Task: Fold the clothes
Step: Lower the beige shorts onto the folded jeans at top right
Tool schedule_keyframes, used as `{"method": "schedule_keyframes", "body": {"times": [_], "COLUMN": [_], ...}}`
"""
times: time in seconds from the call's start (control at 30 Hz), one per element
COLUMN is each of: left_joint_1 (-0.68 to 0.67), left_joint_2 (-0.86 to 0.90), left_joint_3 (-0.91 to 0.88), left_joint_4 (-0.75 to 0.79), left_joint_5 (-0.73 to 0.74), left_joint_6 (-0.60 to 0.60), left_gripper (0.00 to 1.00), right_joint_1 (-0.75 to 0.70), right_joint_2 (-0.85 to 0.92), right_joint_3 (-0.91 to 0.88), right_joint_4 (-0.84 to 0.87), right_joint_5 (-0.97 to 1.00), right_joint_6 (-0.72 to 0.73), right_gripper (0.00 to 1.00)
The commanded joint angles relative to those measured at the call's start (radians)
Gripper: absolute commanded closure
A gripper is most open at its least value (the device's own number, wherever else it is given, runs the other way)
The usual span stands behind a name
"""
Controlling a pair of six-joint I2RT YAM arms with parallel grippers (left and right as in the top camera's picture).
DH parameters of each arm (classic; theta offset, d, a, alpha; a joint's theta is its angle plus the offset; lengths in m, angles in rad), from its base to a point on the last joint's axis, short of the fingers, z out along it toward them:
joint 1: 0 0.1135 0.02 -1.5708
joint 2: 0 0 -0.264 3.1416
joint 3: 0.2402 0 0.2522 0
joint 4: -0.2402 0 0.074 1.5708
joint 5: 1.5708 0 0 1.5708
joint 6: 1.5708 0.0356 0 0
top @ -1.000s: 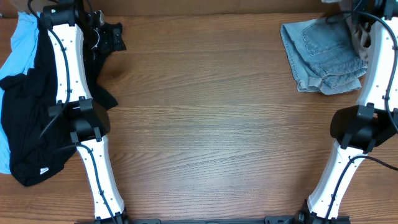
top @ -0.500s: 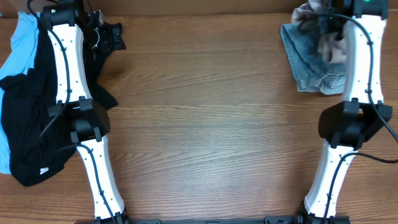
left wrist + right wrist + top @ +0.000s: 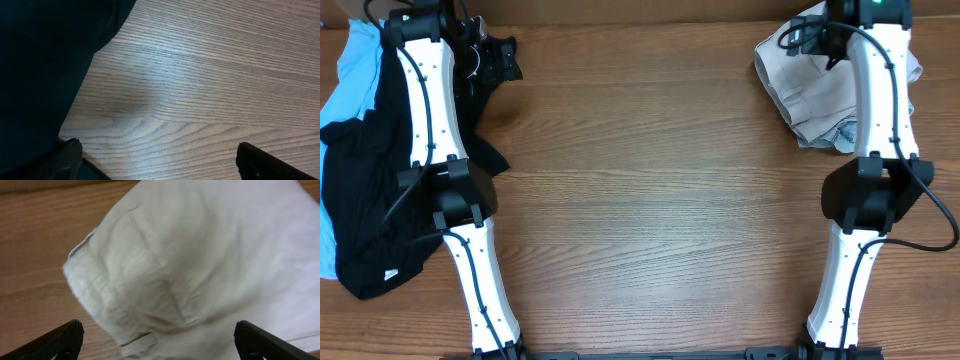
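Beige shorts (image 3: 807, 88) newly spread beside the right arm (image 3: 881, 95).

Our left arm (image 3: 420, 95) and right arm (image 3: 890, 110) are built of long white links dotted with small dark fasteners, and each is broken midway by a bulky black joint housing (image 3: 455, 195). Thin black cables (image 3: 864, 100) run along the white shells. In the wrist views the tips of our jaws show as matte black wedges.
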Motion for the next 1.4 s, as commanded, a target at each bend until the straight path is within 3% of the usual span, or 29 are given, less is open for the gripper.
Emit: {"method": "schedule_keyframes", "body": {"times": [0.0, 0.23, 0.47, 0.7, 0.93, 1.2, 1.37], "left_joint_1": [-0.003, -0.003, -0.003, -0.003, -0.009, -0.019, -0.021], "left_joint_2": [-0.029, -0.029, -0.029, -0.029, -0.029, -0.029, -0.029], "left_joint_3": [0.014, 0.014, 0.014, 0.014, 0.014, 0.014, 0.014], "left_joint_4": [0.004, 0.014, 0.015, 0.018, 0.018, 0.027, 0.037], "left_joint_5": [-0.005, -0.005, -0.005, -0.006, -0.005, -0.005, -0.005], "left_joint_6": [-0.010, -0.010, -0.010, -0.006, -0.007, -0.007, -0.007], "left_gripper": [0.00, 0.00, 0.00, 0.00, 0.00, 0.00, 0.00], "right_joint_1": [-0.048, -0.151, -0.276, -0.318, -0.321, -0.321, -0.299], "right_joint_2": [-0.091, -0.046, 0.051, 0.204, 0.286, 0.252, 0.158], "right_joint_3": [0.005, -0.004, -0.005, -0.005, -0.005, 0.030, 0.156], "right_joint_4": [0.037, 0.111, 0.137, 0.065, 0.048, -0.001, -0.046], "right_joint_5": [-0.018, -0.185, -0.324, -0.250, -0.040, -0.003, -0.104], "right_joint_6": [0.040, -0.062, -0.069, -0.133, 0.057, 0.076, 0.052], "right_gripper": [0.00, 0.00, 0.00, 0.00, 0.00, 0.00, 0.00]}}
